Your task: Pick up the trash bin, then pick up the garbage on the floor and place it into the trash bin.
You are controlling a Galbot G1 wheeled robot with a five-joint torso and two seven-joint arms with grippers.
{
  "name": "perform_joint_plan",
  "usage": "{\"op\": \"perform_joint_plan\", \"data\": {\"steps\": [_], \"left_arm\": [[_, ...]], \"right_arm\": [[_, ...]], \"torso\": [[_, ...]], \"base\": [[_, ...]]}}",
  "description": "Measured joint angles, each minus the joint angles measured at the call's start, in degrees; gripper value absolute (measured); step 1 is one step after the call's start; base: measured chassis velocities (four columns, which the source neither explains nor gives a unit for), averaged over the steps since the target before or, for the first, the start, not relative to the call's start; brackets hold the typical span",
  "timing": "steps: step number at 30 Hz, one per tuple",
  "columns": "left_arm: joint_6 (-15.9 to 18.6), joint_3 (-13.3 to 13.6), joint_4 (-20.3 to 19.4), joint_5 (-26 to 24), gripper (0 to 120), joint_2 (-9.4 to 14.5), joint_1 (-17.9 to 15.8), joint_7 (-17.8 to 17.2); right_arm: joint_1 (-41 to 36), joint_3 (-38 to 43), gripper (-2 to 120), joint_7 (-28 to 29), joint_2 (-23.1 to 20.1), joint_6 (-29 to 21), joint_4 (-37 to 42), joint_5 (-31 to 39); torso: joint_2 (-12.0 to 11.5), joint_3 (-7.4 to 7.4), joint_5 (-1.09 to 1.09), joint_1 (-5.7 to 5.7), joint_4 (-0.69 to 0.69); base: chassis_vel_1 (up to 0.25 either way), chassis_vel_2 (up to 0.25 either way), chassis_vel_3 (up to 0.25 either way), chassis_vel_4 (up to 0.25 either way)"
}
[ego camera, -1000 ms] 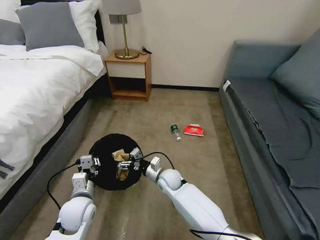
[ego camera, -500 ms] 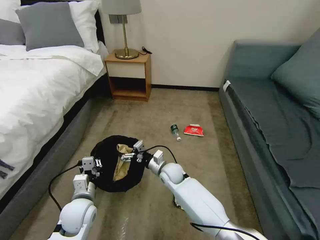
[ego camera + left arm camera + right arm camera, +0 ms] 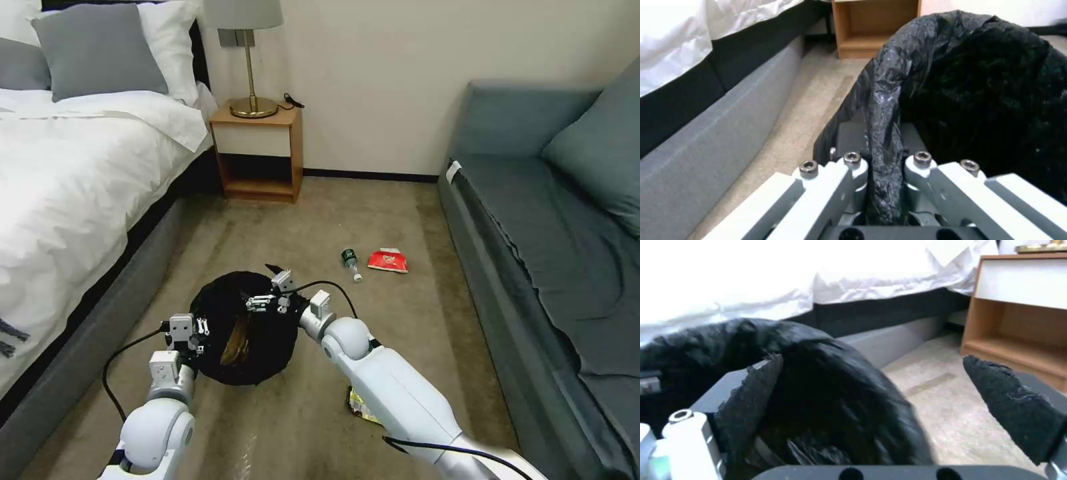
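Trash bin [image 3: 243, 333], left hand [image 3: 882, 166] gripping, holds paper bag [image 3: 235, 343].

Glossy white arms, silver wrist joints, black cables, grey screw-studded hands with black pads.

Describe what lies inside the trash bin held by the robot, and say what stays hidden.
Inside the trash bin, the crumpled brown paper bag lies against the black liner. The bottom beneath it is dark and covered, so anything else there cannot be seen.

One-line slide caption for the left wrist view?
Left gripper shut on the black-bagged rim of the trash bin, with bed base and nightstand beyond.
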Motion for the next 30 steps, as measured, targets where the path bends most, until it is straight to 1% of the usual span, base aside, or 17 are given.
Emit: {"op": "perform_joint_plan", "data": {"steps": [3, 7, 9, 11, 12, 13, 14, 15, 17, 18, 19, 21, 23, 25, 27, 29, 30], "left_arm": [[-0.1, -0.5, 0.2, -0.3, 4, 0.4, -0.1, 0.0], [-0.1, -0.9, 0.4, -0.3, 4, 0.6, -0.2, 0.1], [-0.1, -1.5, 0.8, -0.7, 4, 0.9, -0.4, 0.2], [-0.1, -1.6, 0.8, -0.7, 4, 1.0, -0.4, 0.2], [-0.1, -1.9, 0.8, -0.9, 4, 1.2, -0.5, 0.2], [-0.1, -1.9, 0.8, -0.9, 4, 1.2, -0.5, 0.2], [-0.1, -2.2, 0.8, -1.1, 4, 1.5, -0.5, 0.2], [-0.1, -2.2, 0.8, -1.1, 4, 1.5, -0.5, 0.2], [-0.1, -2.5, 0.6, -1.2, 4, 1.8, -0.4, 0.3], [-0.1, -2.6, 0.6, -1.2, 4, 1.9, -0.4, 0.3], [-0.1, -2.6, 0.6, -1.2, 4, 1.9, -0.4, 0.3], [-0.1, -2.7, 0.6, -1.3, 4, 1.9, -0.3, 0.5], [-0.1, -2.8, 0.7, -1.3, 4, 1.9, -0.3, 0.5], [-0.1, -2.8, 0.7, -1.2, 4, 2.0, -0.2, 0.8], [-0.1, -2.8, 0.8, -1.2, 4, 2.0, -0.3, 0.8], [-0.1, -2.8, 0.8, -1.2, 4, 2.1, -0.6, 0.8], [-0.1, -2.8, 0.8, -1.2, 4, 2.1, -0.6, 0.8]], "right_arm": [[-0.2, 0.0, 100, 0.6, -3.1, -0.8, 1.4, 0.9], [-0.7, 0.1, 100, 0.9, -4.8, -1.1, 2.1, 1.2], [-2.5, 0.8, 100, 1.2, -8.7, -1.5, 3.6, 1.7], [-2.9, 1.0, 100, 1.2, -9.4, -1.5, 3.8, 1.7], [-4.3, 1.6, 100, 1.2, -11.6, -1.5, 4.3, 1.8], [-4.3, 1.6, 100, 1.2, -11.6, -1.5, 4.3, 1.8], [-6.5, 2.7, 100, 1.2, -16.4, -1.5, 5.3, 2.0], [-6.5, 2.7, 100, 1.2, -16.4, -1.5, 5.3, 2.0], [-9.3, 4.2, 100, 1.1, -21.8, -1.6, 6.6, 2.4], [-10.3, 4.8, 100, 0.8, -23.4, -1.6, 7.0, 2.5], [-10.3, 4.8, 100, 0.8, -23.4, -1.6, 7.0, 2.5], [-13.7, 8.4, 100, 0.3, -26.6, -1.4, 8.5, 2.5], [-14.9, 9.5, 100, 0.2, -27.4, -1.4, 9.1, 2.5], [-18.7, 12.9, 100, -0.7, -30.0, -1.2, 11.2, 2.6], [-19.7, 13.8, 100, -1.0, -30.6, -1.1, 11.6, 2.4], [-24.5, 16.5, 100, -2.0, -33.3, -0.8, 14.2, 1.1], [-24.5, 16.5, 100, -2.0, -33.3, -0.8, 14.2, 1.1]], "torso": [[0.0, 0.00, 0.00, 0.00, 0.00], [0.0, 0.00, 0.01, 0.00, 0.00], [0.0, 0.00, 0.01, 0.00, 0.00], [0.0, 0.00, 0.01, 0.00, 0.00], [0.0, 0.00, 0.02, 0.00, 0.00], [0.0, 0.00, 0.02, 0.00, 0.00], [0.0, 0.00, 0.02, 0.00, -0.01], [0.0, 0.00, 0.02, 0.00, -0.01], [0.0, -0.01, 0.02, 0.00, -0.01], [0.0, 0.00, 0.01, 0.00, -0.04], [0.0, 0.00, 0.01, 0.00, -0.04], [0.0, 0.00, 0.02, 0.00, -0.02], [0.0, 0.00, 0.02, 0.00, -0.01], [0.0, 0.00, 0.02, 0.00, 0.01], [0.0, -0.01, 0.01, 0.00, 0.00], [0.0, -0.01, 0.03, 0.00, -0.02], [0.0, -0.01, 0.03, 0.00, -0.02]], "base": [[0.000, 0.000, 0.000, 0.000], [0.000, 0.000, 0.000, 0.000], [0.000, 0.000, 0.000, 0.000], [0.000, 0.000, 0.000, 0.000], [0.000, 0.000, 0.000, 0.000], [0.000, 0.000, 0.000, 0.000], [0.000, 0.000, 0.000, 0.000], [0.000, 0.000, 0.000, 0.000], [0.000, 0.000, 0.000, 0.000], [0.000, 0.000, 0.000, 0.000], [0.000, 0.000, 0.000, 0.000], [0.000, 0.000, 0.000, 0.000], [0.000, 0.000, 0.000, 0.000], [0.000, 0.000, 0.000, 0.000], [0.000, 0.000, 0.000, 0.000], [0.000, 0.000, 0.000, 0.000], [0.000, 0.000, 0.000, 0.000]]}}
